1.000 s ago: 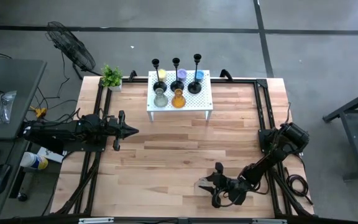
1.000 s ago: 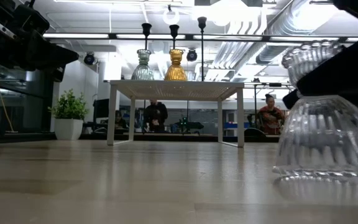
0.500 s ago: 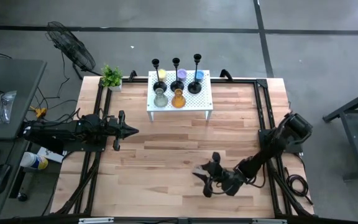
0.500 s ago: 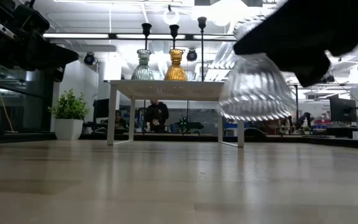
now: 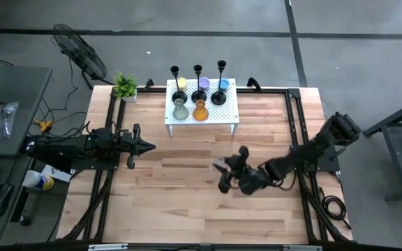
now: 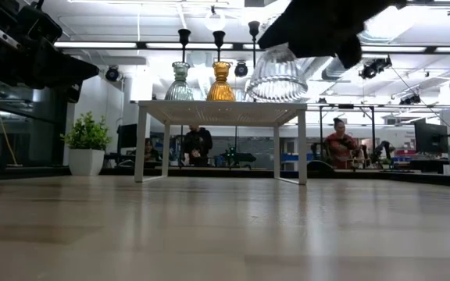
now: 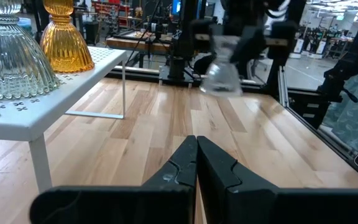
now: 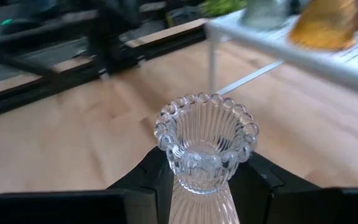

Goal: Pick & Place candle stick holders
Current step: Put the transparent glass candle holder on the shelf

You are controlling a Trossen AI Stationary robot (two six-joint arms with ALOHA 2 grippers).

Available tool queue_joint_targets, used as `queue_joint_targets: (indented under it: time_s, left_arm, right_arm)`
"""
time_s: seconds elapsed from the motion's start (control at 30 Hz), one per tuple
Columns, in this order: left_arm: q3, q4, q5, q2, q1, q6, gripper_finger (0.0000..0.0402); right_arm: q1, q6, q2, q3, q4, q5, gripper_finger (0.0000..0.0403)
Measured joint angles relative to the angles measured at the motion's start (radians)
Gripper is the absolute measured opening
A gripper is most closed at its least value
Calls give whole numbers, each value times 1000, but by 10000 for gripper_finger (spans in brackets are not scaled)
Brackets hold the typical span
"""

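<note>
A white perforated stand (image 5: pixel 225 111) at the table's far middle carries three slim black candlesticks (image 5: pixel 197 73) and yellow, purple, blue, pale green (image 5: pixel 180 109) and amber (image 5: pixel 200 110) glass cups on their bases. My right gripper (image 5: pixel 227 171) is shut on a clear ribbed glass holder (image 5: pixel 219 166), in the air right of the table's middle, nearer than the stand. The holder also shows in the low view (image 6: pixel 276 74) and the left wrist view (image 7: pixel 222 71). My left gripper (image 5: pixel 149 146) is shut and empty at the table's left. My right gripper pinches the clear holder's narrow neck (image 8: pixel 201 177), just below its beaded rim (image 8: pixel 205 118), between its two fingers (image 8: pixel 157 177), one on each side. The holder stands upright in the hold, its wide ribbed base (image 6: pixel 276 82) down, lifted clear of the table.
A small green potted plant (image 5: pixel 124 86) stands at the far left corner. Black frame rails (image 5: pixel 295 125) run along the table's left and right sides. A fan (image 5: pixel 79 49) stands beyond the far left. People (image 6: pixel 338 144) show in the room behind. Bare wood (image 5: pixel 187 202) lies toward the near edge.
My right gripper has lifted the clear glass holder off the table toward the near edge, just right of the middle. It has carried it up, toward the far edge and the left, toward the white stand. The holder has stayed upright and now hangs clear of the table.
</note>
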Motion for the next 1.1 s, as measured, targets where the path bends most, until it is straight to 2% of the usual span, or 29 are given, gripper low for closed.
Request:
queue_joint_targets:
  time_s: [0.23, 0.57, 0.73, 0.93, 1.1]
  left_arm:
    - [0, 0, 0, 0, 0, 0, 0]
    - [0, 0, 0, 0, 0, 0, 0]
    - [0, 0, 0, 0, 0, 0, 0]
    - [0, 0, 0, 0, 0, 0, 0]
    - [0, 0, 0, 0, 0, 0, 0]
  right_arm:
    - [-119, -7, -51, 64, -150, 2, 113]
    - [-274, -58, -101, 84, -160, 59, 113]
    - [-344, -139, -101, 160, -190, 49, 113]
    - [-439, -118, -101, 215, -301, 42, 113]
    - [-518, -70, -92, 216, -332, -14, 113]
